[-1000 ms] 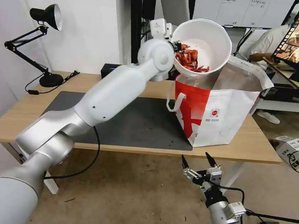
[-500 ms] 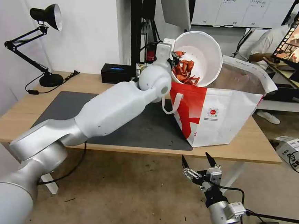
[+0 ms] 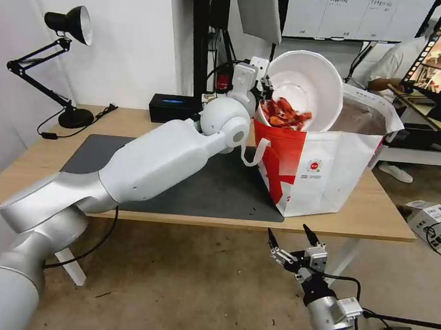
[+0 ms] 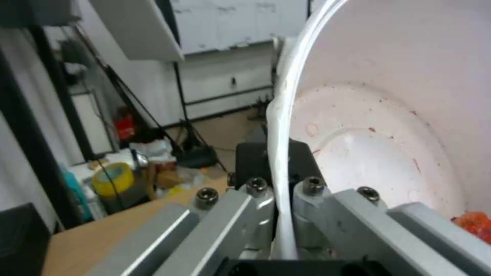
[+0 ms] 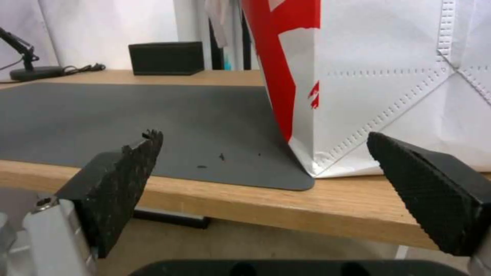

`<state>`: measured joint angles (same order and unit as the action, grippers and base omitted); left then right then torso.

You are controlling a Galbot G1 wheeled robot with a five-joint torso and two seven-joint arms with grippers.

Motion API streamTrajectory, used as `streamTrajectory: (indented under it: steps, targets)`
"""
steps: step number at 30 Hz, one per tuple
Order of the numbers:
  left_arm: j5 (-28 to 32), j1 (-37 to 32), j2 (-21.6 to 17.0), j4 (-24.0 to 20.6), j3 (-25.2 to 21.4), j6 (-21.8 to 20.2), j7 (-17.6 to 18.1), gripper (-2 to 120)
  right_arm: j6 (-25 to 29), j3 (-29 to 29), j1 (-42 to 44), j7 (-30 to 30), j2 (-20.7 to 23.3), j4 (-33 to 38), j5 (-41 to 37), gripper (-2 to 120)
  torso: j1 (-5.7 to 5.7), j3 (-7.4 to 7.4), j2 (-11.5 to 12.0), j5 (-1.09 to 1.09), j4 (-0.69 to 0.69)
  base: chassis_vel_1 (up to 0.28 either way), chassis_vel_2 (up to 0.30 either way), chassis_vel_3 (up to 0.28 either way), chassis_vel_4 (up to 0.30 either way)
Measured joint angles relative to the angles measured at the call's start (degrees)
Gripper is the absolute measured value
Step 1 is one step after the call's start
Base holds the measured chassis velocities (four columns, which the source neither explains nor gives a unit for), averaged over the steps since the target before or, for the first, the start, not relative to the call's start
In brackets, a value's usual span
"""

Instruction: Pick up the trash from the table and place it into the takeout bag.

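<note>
Bowl going down into the bag

The left pincer (image 3: 265,89), clamped on the rim of the white bowl (image 3: 308,88), has lowered it from above the takeout bag (image 3: 327,163) into its mouth, scraps (image 3: 284,114) still inside. The right pincer (image 3: 294,242) is held wide open in front of the bench (image 3: 379,213) edge.

A: What can't be made out?

B: The lower part of the white bowl (image 3: 308,88) sits behind the front wall of the takeout bag (image 3: 327,168), so how deep it reaches stays hidden. The bag's floor is out of sight too.

A: And the left end effector (image 4: 279,199)?

B: Its fingertips are covered by the bowl's rim in the wrist view, where the bowl runs off the frame.

A: The counter (image 3: 42,166)?

B: The left arm covers part of its dark mat (image 3: 219,185).
</note>
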<state>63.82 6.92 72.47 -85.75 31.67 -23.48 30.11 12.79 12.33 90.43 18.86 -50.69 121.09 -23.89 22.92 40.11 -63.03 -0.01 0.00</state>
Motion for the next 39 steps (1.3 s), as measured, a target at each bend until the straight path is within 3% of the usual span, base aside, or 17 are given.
streamTrajectory:
  steps: [8,13,14,16,21,23,25,27,29,31,32,34,38,39]
  targets:
    - [4.45,0.02,-1.21,-0.97,-0.7,-9.21,-2.11,0,0.0,0.0,0.0,0.0,0.0,0.0,0.0,100,0.0,0.0,0.0,0.0,0.0,0.0,0.0,0.0,0.0]
    - [6.19,-0.26,-1.27,-1.46,-1.44,-11.22,-2.0,1,0.0,0.0,0.0,0.0,0.0,0.0,0.0,100,0.0,0.0,0.0,0.01,0.0,0.0,0.0,0.0,0.0]
    - [6.81,-0.25,-1.27,-1.74,-1.59,-12.06,-2.0,7,0.0,0.0,0.0,0.0,0.0,0.0,0.0,100,0.0,0.0,0.0,0.01,0.0,0.0,0.0,0.0,0.0]
    - [6.97,-0.26,-1.27,-1.83,-1.6,-12.31,-2.0,8,0.0,0.0,0.0,0.0,0.0,0.0,0.0,100,0.0,0.0,0.0,0.01,0.0,0.0,0.0,0.0,0.0]
    - [8.62,-0.2,-0.73,-2.37,-1.63,-13.69,-1.75,32,0.0,0.0,0.0,0.0,0.0,0.0,0.0,100,0.0,0.0,0.0,0.01,0.0,0.0,0.0,0.0,0.0]
    - [8.86,-0.23,-0.71,-2.42,-1.68,-13.83,-1.71,35,0.0,0.0,0.0,0.0,0.0,0.0,0.0,100,0.0,0.0,0.0,0.01,0.0,0.0,0.0,0.0,0.0]
    - [9.82,-0.37,-0.92,-2.69,-2.02,-14.16,-1.65,47,0.0,0.0,0.0,0.0,0.0,0.0,0.0,100,0.0,0.0,0.0,0.01,0.0,0.0,0.0,0.0,0.0]
    - [10.35,-0.53,-0.98,-2.82,-2.44,-14.23,-1.45,49,0.0,0.0,0.0,0.0,0.0,0.0,0.0,100,0.0,0.0,0.0,0.01,0.0,0.0,0.0,0.0,0.0]
    - [12.3,-0.84,-1.03,-2.9,-3.89,-14.25,-0.09,60,0.0,0.0,0.0,0.0,0.0,0.0,0.0,100,0.0,0.0,0.0,0.0,0.0,0.0,0.0,0.0,0.0]
    - [13.04,-0.9,-1.07,-2.9,-4.45,-14.25,0.32,63,0.0,0.0,0.0,0.0,0.0,0.0,0.0,100,0.0,0.0,0.0,0.01,0.01,0.0,0.0,0.0,0.0]
    - [13.41,-0.91,-1.33,-2.93,-4.82,-14.07,0.52,71,0.0,0.0,0.0,0.0,0.0,0.0,0.0,100,0.0,0.0,0.0,0.01,0.0,0.0,0.0,0.0,0.0]
    - [13.47,-1.01,-1.55,-3.13,-5.09,-13.79,0.54,75,0.0,0.0,0.0,0.0,0.0,0.0,0.0,100,0.0,0.0,0.0,0.01,0.0,0.0,0.0,0.0,0.0]
    - [13.23,-2.78,-3.87,-4.33,-6.93,-9.56,0.09,96,0.0,0.0,0.0,0.0,0.0,0.0,0.0,100,0.0,0.0,0.0,0.01,-0.01,0.0,0.0,0.0,0.0]
    - [13.23,-2.78,-3.87,-4.33,-6.93,-9.56,0.09,96,0.0,0.0,0.0,0.0,0.0,0.0,0.0,100,0.0,0.0,0.0,0.01,-0.01,0.0,0.0,0.0,0.0]
